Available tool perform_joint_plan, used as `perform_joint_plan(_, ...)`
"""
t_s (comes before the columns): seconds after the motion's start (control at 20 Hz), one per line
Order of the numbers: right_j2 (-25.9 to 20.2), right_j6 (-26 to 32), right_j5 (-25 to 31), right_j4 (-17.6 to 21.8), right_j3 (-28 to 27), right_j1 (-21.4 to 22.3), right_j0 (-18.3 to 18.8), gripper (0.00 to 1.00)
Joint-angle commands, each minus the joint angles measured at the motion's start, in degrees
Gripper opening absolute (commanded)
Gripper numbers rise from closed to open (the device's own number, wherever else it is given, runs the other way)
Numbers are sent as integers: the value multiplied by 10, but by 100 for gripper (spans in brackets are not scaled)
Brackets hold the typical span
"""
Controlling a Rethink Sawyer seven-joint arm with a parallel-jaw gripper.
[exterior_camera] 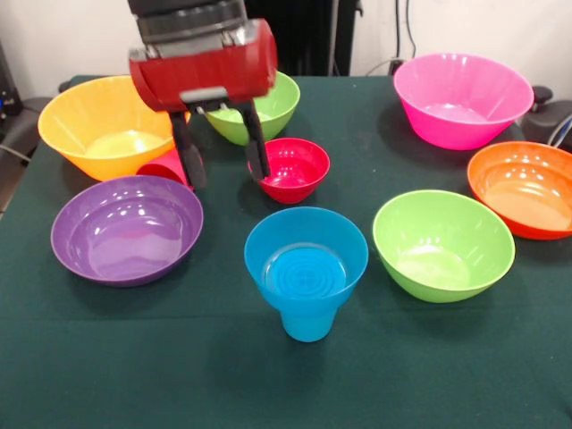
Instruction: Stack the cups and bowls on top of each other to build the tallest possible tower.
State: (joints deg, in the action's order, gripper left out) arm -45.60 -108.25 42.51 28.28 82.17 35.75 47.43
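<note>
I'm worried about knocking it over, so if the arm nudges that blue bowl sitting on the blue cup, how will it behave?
The small blue bowl is wider than the sky-blue cup beneath it, so the pair looks top-heavy and apt to tip. The cup's base is narrow, which adds to that. Both look like glossy plastic, probably light and slippery, so a nudge may slide them first.

Count: eight bowls – yellow-orange [103, 125], purple [125, 228], pink [460, 96], orange [525, 186], two lime green [442, 243] [259, 109], small red [291, 168], small blue [307, 255]; two cups – sky blue [308, 322], red [165, 167]; one gripper [225, 170].
</note>
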Motion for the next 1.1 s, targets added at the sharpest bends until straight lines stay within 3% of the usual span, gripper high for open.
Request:
perform_joint_plan(0.05,24,142,98,21,87,30,24,100)
perform_joint_plan(0.65,9,161,70,43,160,25,107,100)
perform_joint_plan(1.1,-56,196,33,79,286,43,157,100)
